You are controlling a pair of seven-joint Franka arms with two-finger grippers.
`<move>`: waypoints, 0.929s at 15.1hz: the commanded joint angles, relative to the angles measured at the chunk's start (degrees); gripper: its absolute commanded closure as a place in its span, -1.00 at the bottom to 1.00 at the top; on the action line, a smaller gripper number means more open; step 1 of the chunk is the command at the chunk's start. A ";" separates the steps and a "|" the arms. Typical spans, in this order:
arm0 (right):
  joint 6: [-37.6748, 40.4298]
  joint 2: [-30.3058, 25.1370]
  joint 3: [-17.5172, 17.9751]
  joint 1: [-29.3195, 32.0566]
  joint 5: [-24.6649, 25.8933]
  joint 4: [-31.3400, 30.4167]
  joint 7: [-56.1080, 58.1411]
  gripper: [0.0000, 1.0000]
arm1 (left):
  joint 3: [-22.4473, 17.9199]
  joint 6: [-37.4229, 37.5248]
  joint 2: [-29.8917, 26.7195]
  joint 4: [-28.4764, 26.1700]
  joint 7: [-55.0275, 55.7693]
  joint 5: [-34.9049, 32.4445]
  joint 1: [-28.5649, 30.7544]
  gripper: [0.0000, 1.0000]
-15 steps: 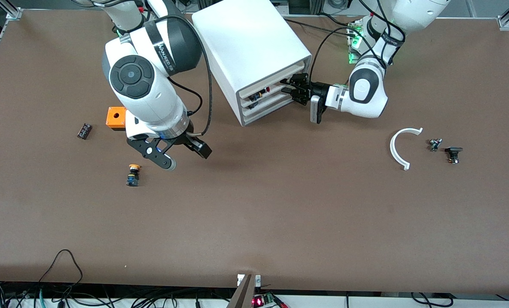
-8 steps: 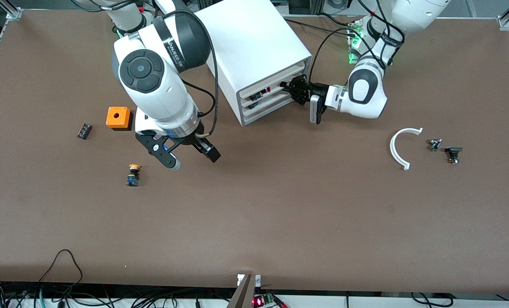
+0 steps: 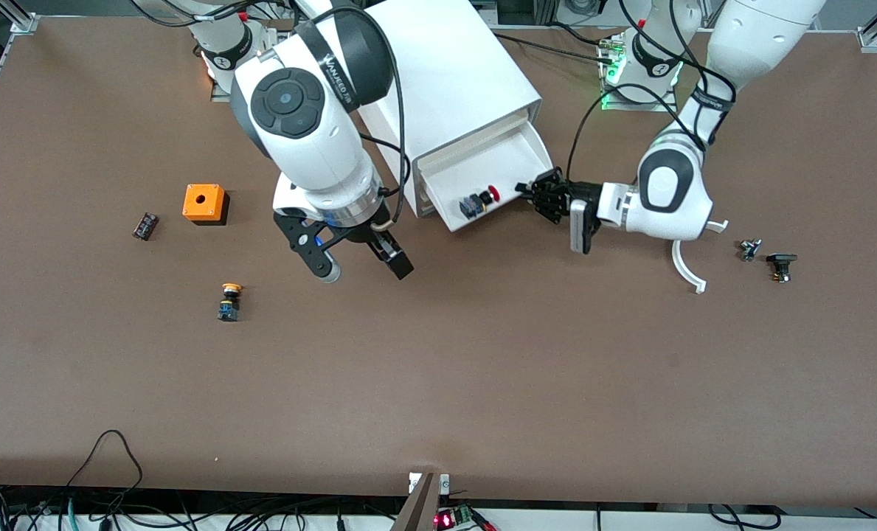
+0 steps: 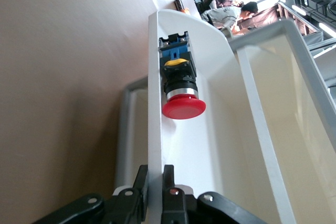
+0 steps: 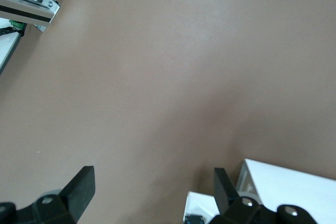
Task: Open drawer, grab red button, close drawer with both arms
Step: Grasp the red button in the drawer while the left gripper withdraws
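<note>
**Drawer pulled out since the earlier frame**

Front view: drawer [image 3: 493, 173] now extended from cabinet [image 3: 445, 81] — left gripper [image 3: 543, 198] clamps its wall; button [image 3: 480, 200] lies inside. Right gripper [image 3: 362, 262] hangs spread over table [image 3: 482, 369].

Left wrist view: fingers [image 4: 169, 195] pinch the wall.

Right wrist view: fingers [image 5: 79, 187] stand wide apart.

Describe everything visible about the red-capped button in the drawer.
The button is a small push switch with a glossy red mushroom cap, a black collar, a yellow ring and a blue base with black terminals. It looks plastic. It lies on its side on the floor of the pulled-out white drawer, close to the front wall, which the shut left gripper clamps. Nothing holds the button.
</note>
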State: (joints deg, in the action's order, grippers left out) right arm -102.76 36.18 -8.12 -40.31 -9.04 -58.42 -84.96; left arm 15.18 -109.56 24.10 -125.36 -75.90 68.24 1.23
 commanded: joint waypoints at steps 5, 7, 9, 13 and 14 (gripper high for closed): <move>-6.57 4.69 0.03 -3.98 -0.71 2.44 -12.31 -1.00 | -1.73 1.17 3.33 5.48 2.07 -6.63 0.35 -1.00; -8.24 5.91 -0.05 -5.73 -0.63 2.44 -15.74 -1.00 | -2.78 5.30 2.98 7.14 5.48 -8.11 0.35 -1.00; -8.42 6.80 -0.14 -7.57 -0.36 2.26 -18.65 -1.00 | -3.93 10.39 1.22 12.04 14.07 -16.78 0.70 -1.00; -8.51 7.33 -0.14 -10.65 0.08 -1.42 -19.28 -1.00 | -3.93 27.34 0.43 28.55 32.36 -35.68 2.28 -1.00; -9.30 7.33 -0.23 -11.45 0.60 -2.56 -19.19 -1.00 | -3.84 30.95 0.43 32.33 35.88 -39.46 2.28 -1.00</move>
State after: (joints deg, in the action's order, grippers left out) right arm -111.14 43.44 -7.92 -50.23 -8.99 -59.12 -103.31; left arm 11.37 -85.72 24.47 -101.37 -47.82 36.20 3.89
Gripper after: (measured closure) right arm 0.000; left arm 0.000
